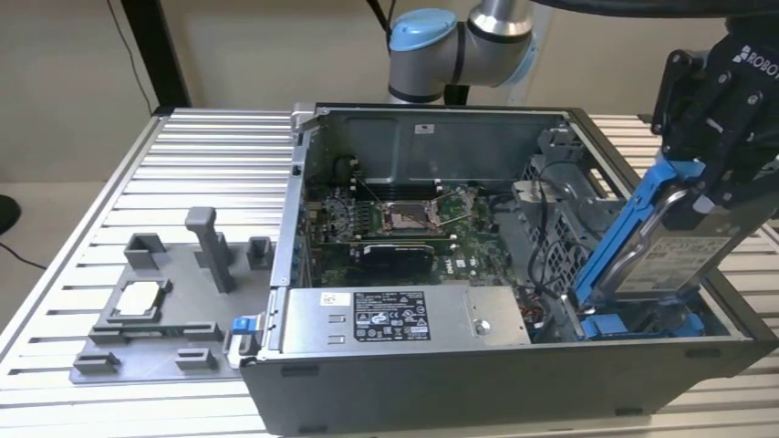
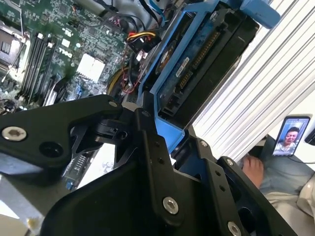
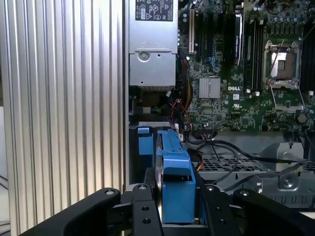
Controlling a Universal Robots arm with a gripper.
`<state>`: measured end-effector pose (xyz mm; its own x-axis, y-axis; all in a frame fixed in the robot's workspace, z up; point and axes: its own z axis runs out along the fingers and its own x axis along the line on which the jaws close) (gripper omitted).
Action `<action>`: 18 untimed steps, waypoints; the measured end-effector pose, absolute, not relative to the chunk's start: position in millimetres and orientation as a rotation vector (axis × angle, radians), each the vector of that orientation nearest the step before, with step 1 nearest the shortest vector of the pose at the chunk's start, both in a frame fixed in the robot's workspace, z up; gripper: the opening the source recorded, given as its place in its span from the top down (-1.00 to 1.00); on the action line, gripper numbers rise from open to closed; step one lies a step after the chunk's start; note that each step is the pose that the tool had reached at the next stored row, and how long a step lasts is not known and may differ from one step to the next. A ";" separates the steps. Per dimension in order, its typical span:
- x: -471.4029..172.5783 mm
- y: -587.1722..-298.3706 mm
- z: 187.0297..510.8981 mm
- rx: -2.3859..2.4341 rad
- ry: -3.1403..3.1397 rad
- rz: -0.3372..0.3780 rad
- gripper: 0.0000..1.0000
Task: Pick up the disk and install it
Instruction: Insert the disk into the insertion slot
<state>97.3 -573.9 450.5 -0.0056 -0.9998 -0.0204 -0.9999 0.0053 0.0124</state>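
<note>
clamped tight in the black gripper (image 1: 706,190) at the exterior view's right: the disk (image 1: 677,255), a flat silver-grey slab in a blue plastic frame, tilted. lower end down inside the open grey metal computer case (image 1: 487,388), beside the green motherboard (image 1: 402,219).

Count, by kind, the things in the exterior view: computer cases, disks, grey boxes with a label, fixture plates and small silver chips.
computer case: 1
disk, in its blue carrier: 1
grey box with label: 1
fixture plate: 1
silver chip: 1
Total: 5
</note>
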 end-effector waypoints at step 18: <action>97.3 -573.9 424.9 -2.213 2.222 0.036 1.00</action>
<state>97.3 -573.9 424.9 -0.0041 -0.9998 -0.0203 -0.9999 0.0039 0.0125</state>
